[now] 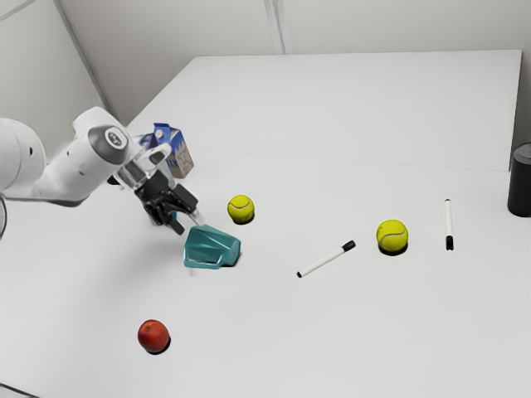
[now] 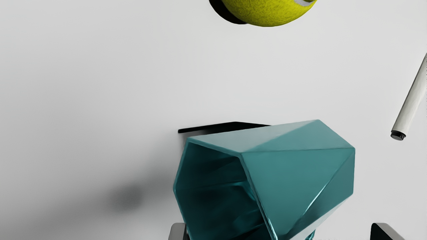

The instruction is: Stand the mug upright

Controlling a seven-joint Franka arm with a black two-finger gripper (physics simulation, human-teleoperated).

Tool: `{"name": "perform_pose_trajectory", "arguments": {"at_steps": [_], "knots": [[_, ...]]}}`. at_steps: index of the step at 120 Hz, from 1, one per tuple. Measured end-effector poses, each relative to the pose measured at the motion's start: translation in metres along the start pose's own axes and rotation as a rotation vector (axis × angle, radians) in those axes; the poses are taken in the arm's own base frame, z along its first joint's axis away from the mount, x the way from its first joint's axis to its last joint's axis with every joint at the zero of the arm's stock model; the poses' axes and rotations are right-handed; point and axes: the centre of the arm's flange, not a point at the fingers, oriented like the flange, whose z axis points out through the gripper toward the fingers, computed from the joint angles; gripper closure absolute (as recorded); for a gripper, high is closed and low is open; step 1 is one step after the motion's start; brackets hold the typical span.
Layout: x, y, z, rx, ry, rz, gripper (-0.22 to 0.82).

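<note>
The mug (image 1: 211,247) is showing teal, its inside darkening. Both tennis balls (image 1: 392,235) are glowing yellow-green with pale seams, while the markers (image 1: 326,259) are pairing white barrels with black ends and the fruit (image 1: 153,336) is blushing red-orange.

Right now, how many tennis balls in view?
2. One tennis ball is near the teal mug; the other is between one white marker and another. The arm may hide more.

Exterior: from the arm's (image 1: 70,170) side, down across the tabletop (image 1: 373,332). Wrist: from the hand (image 1: 188,222), closer, downward. Shared: mug (image 1: 213,247), a tennis ball, a white marker.
</note>
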Motion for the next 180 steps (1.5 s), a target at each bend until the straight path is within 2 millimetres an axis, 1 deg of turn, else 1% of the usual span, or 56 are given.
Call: {"name": "perform_pose_trajectory", "arguments": {"at_steps": [13, 32, 44, 47, 59, 71, 104, 120, 130, 144, 168, 180], "knots": [[0.0, -0.005, 0.009, -0.032, -0.009, 0.028, 0.0], [0.002, -0.005, 0.017, -0.088, -0.01, 0.06, 0.0], [0.0, -0.011, 0.026, -0.131, -0.011, 0.064, 0.0], [0.0, -0.013, 0.028, -0.141, -0.013, 0.066, 0.01], [-0.001, -0.013, 0.032, -0.167, -0.018, 0.082, 0.16], [-0.002, -0.007, 0.029, -0.186, -0.026, 0.11, 0.31], [-0.001, 0.007, 0.026, -0.217, -0.048, 0.176, 0.6], [0.0, 0.018, 0.023, -0.223, -0.051, 0.211, 0.7], [0.001, 0.021, 0.024, -0.221, -0.052, 0.225, 0.72], [0.003, 0.032, 0.021, -0.197, -0.047, 0.259, 0.75], [0.008, 0.074, 0.013, -0.06, -0.053, 0.376, 0.77], [0.012, 0.095, 0.022, 0.042, -0.082, 0.447, 0.77]]}}
